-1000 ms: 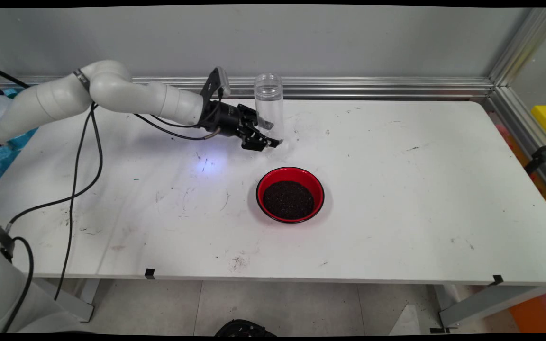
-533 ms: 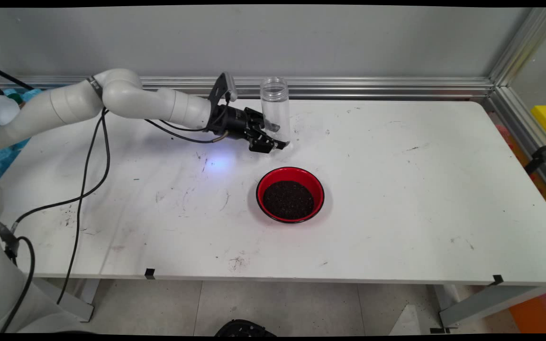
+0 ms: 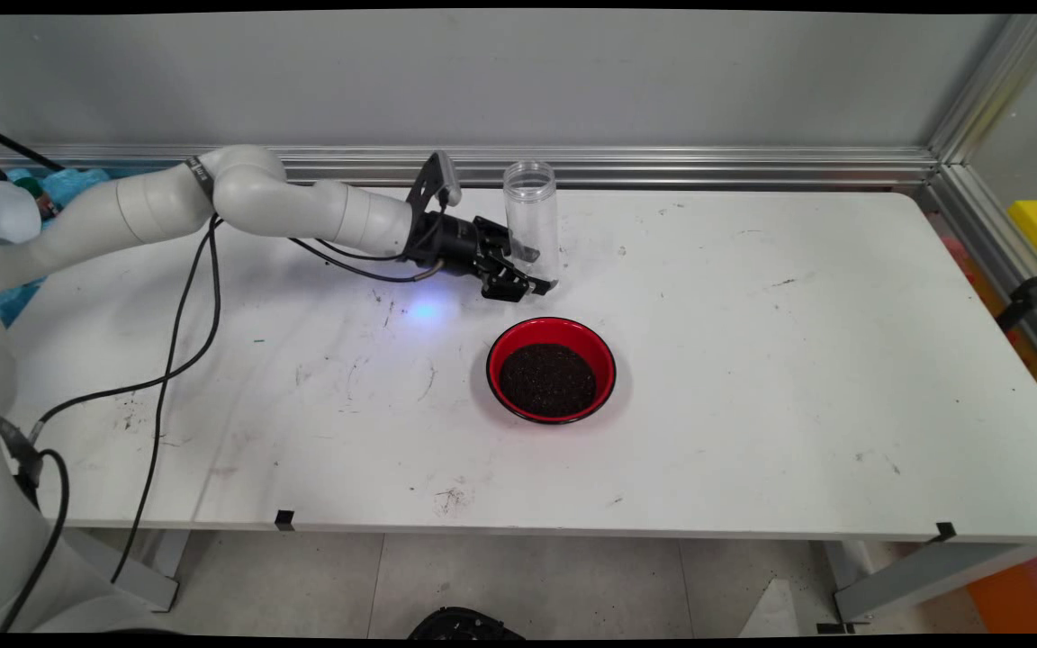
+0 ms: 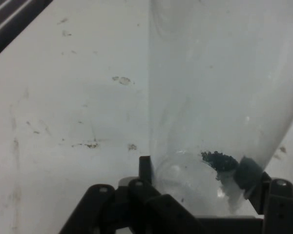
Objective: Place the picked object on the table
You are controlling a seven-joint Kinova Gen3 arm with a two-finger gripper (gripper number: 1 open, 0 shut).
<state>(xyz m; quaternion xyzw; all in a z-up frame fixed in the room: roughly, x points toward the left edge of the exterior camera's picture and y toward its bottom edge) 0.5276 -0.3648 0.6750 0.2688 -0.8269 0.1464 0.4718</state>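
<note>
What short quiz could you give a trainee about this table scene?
1. True or false: the gripper is shut on the clear plastic jar.
2. What fills the red bowl?
   A. water
   B. dark grains
   C. nothing
3. Fill in: the jar stands ____, its open mouth up.

Key:
1. True; its fingers press the jar's base from both sides.
2. B.
3. Upright; only a few dark grains lie inside.

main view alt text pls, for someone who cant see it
A white robot arm reaches in from the left, its black gripper shut on the base of an upright clear plastic jar at the back of a white table. Nearer the camera stands a red bowl filled with dark grains.
</note>
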